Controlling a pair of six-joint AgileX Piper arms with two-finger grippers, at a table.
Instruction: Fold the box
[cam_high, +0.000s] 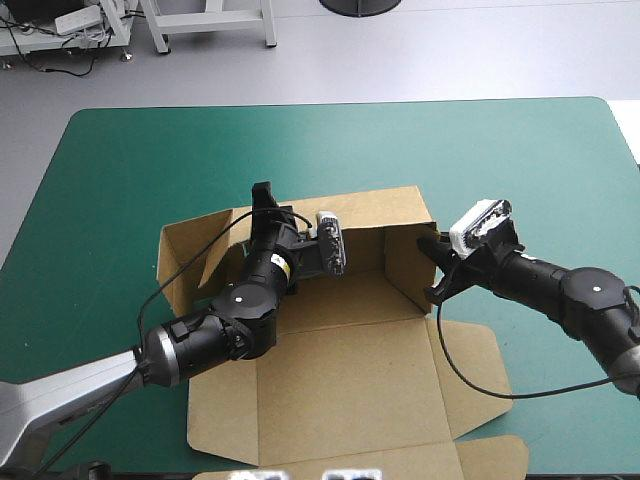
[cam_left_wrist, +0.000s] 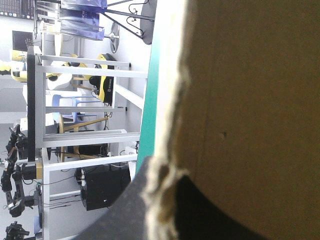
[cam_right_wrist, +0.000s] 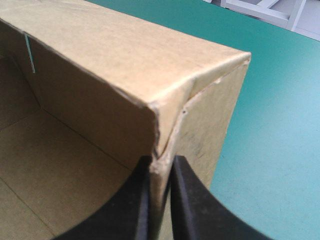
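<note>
Brown box (cam_high: 340, 370) sits mid-table on the teal-green cover (cam_high: 150, 160), partly set up. The far wall and both side walls are raised, and the floor is open to above. The lid panel lies flat toward the near edge w/ its side flap (cam_high: 472, 372) spread flat on the cover.

L gripper (cam_high: 264, 200) reaches over the tray from the near-left to the far wall's top edge. In the wrist view its black fingers (cam_left_wrist: 117, 215) are all but closed, w/ the ragged board edge between them. Board (cam_left_wrist: 250, 100) fills most of that view, and a strip of cover (cam_left_wrist: 149, 110) shows beside it.

R gripper (cam_high: 432, 262) comes in from the right at the right wall. Wrist view: R gripper (cam_right_wrist: 161, 175) is pressed nearly together, pinching the wall's edge just below a creased corner of the box (cam_right_wrist: 100, 50). Inside of the tray shows on one side, bare cover (cam_right_wrist: 280, 125) on the other.

Grippers are well apart, one per wall.
</note>
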